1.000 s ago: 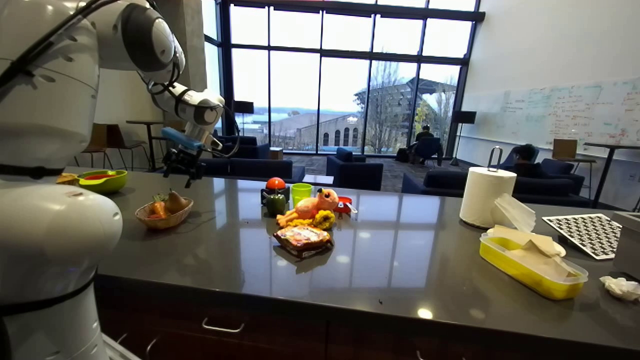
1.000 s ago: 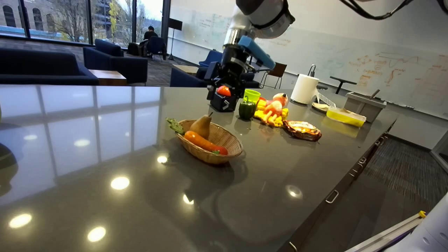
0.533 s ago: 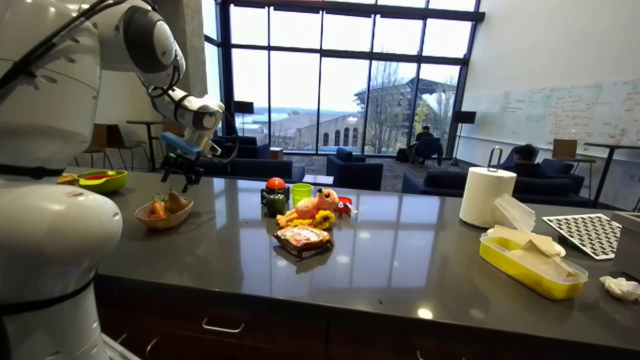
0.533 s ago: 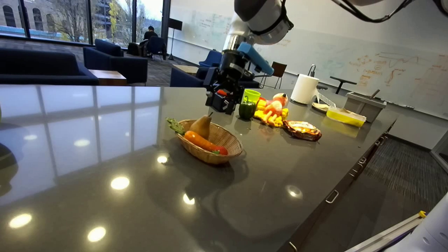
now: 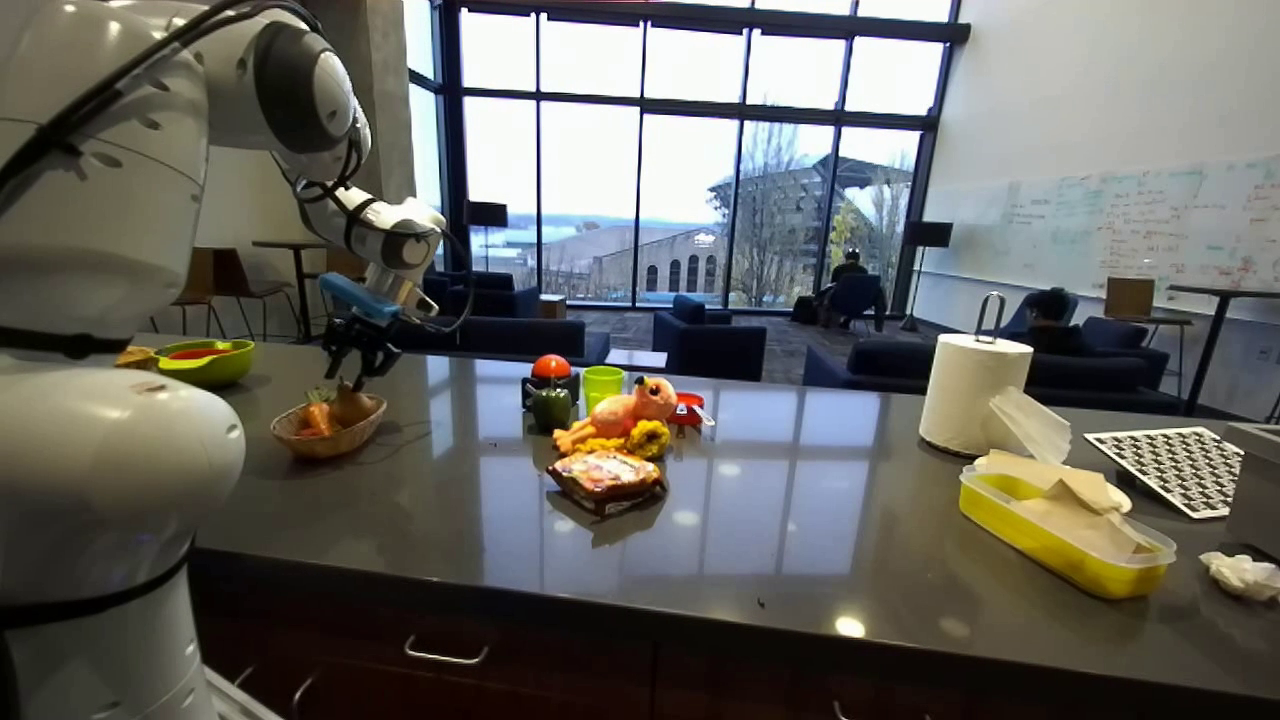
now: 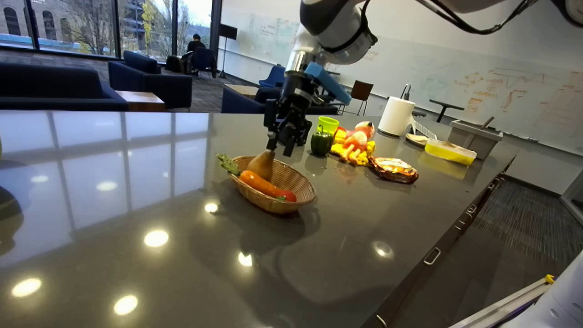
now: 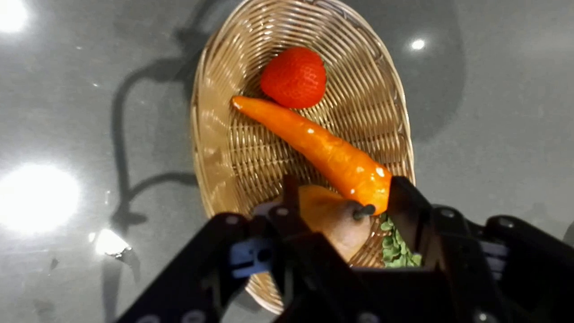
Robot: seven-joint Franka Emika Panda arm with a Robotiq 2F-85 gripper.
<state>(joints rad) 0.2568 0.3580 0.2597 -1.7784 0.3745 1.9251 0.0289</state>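
Polished grey countertop (image 5: 420, 520) forms the work surface, with tall windows (image 5: 690, 200) behind it. Status of the pear (image 7: 336, 217): seated in the wicker basket (image 7: 213, 152), near one end, beside the thick end of the carrot (image 7: 320, 149). Above it I have the gripper (image 7: 346, 188); in the wrist view its fingers stand apart on either side of the pear, with visible space between the pear and one finger. I read this as unclenched, carrying nothing. Contact at the closer finger cannot be verified.

Judged progress: positioning at the pear is done. Outstanding: a secured grip; the pear is not out of the basket. Nothing past that stage can be determined.

Across the carrot from the pear sits the strawberry (image 7: 293, 78), clear of the gripper. Farther out, well apart from the basket, both exterior views show the green pepper (image 6: 322, 142), green cup (image 6: 328, 125), plush bird (image 5: 625, 405) and packet (image 5: 607, 478).
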